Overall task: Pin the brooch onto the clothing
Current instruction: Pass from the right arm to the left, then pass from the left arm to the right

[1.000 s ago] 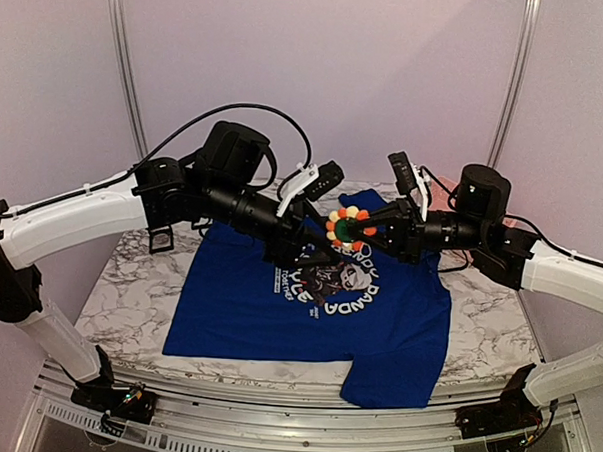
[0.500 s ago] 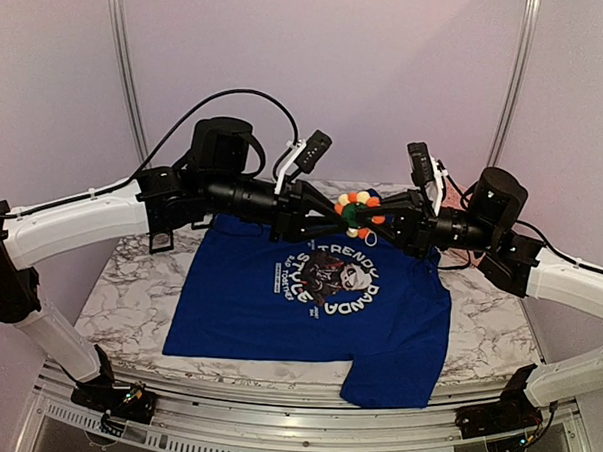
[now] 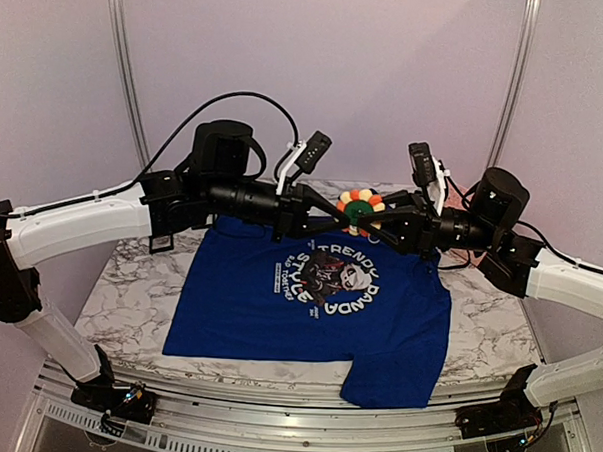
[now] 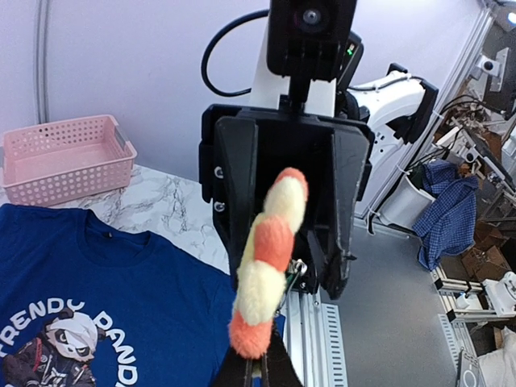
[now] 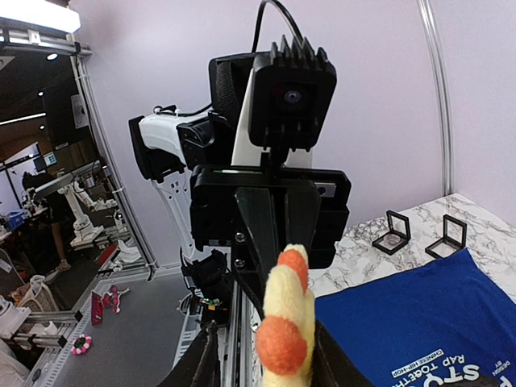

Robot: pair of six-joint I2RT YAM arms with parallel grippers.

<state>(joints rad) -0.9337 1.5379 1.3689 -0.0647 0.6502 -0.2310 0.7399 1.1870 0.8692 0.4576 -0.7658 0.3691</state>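
Observation:
The brooch, a fuzzy flower with yellow and orange petals, hangs in the air above the top of the clothing, a blue T-shirt with a panda print lying flat on the table. My left gripper reaches in from the left and is shut on the brooch's lower edge; in the left wrist view the brooch shows edge-on above my shut gripper. My right gripper faces it from the right. Its jaws stand open on either side of the brooch, with a clear gap on the left.
A pink basket stands at the back of the marble table. Two small black square frames sit past the shirt's hem. One shirt sleeve hangs over the table's front edge.
The brooch has stayed in the air above the shirt's print. The left jaws have closed on it, and the right jaws have opened around it.

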